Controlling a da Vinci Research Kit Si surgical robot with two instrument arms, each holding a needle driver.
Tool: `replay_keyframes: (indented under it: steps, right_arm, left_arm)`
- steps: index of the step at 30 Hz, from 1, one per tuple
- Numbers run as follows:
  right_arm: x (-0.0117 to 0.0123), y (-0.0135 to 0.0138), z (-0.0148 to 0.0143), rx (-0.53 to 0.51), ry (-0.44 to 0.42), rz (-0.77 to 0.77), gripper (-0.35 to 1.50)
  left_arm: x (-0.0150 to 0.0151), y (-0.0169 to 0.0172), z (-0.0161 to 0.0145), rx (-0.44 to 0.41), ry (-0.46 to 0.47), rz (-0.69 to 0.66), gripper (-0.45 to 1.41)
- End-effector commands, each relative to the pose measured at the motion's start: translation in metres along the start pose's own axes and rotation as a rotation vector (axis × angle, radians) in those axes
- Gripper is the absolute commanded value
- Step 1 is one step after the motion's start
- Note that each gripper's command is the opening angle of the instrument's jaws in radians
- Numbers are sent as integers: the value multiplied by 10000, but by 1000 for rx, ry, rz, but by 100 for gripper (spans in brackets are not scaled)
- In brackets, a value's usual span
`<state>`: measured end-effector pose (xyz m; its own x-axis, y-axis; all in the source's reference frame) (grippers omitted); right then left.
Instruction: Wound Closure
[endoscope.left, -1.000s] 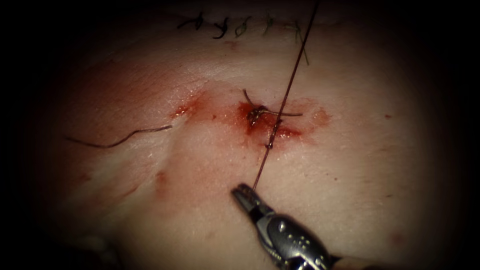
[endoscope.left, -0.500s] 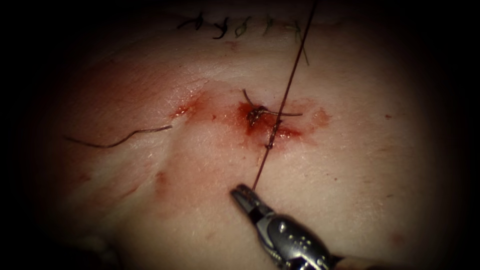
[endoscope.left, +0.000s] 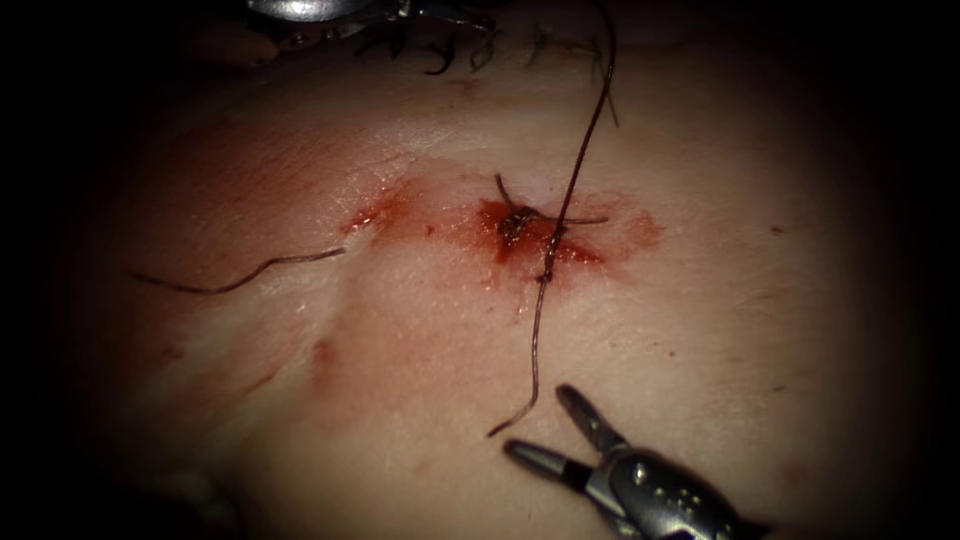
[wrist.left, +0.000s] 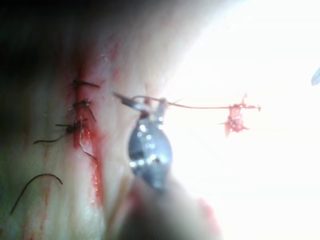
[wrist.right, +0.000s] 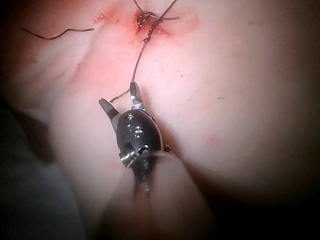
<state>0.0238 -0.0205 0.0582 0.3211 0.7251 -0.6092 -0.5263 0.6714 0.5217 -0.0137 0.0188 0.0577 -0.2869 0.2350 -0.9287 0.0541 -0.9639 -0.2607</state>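
We are holding our right tool (endoscope.left: 545, 425) just below the knot (endoscope.left: 515, 226), its jaws spread apart and gripping nothing; the free end of the thread (endoscope.left: 540, 330) is lying on the tissue (endoscope.left: 720, 300) just beside them. The thread is running from that end up past the knot and curving away above it. Our left tool (wrist.left: 142, 105) is sitting above the knot, jaws spread open. A cut end of thread (endoscope.left: 240, 277) is resting well left of the knot. Red fluid (endoscope.left: 590, 255) is pooling around the knot. We are seeing no needle here.
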Motion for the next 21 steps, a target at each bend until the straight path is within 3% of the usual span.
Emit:
replay_keyframes:
  steps: [1,4,5,10,12,13,17,21]
  right_arm:
    - [-4,-2,-6,13,-11,6,148]
    - [6,9,-28,39,-19,13,141]
    - [20,20,-39,64,-26,23,131]
    - [53,48,-45,87,-23,23,129]
    - [72,74,-40,119,8,-23,123]
    - [72,74,-40,119,8,-23,123]
    - [89,119,-19,164,12,-64,118]
    - [96,134,0,173,2,-82,118]
  left_arm:
    - [2,10,0,-3,5,8,-45]
    - [17,33,-13,-7,14,17,-45]
    - [31,51,-23,-5,28,16,-45]
    - [58,83,-34,-1,36,29,-45]
    - [75,109,-37,-13,46,29,-45]
    - [75,109,-37,-13,46,29,-45]
    - [94,149,-39,-36,69,28,-45]
    - [100,161,-39,-41,72,29,-45]
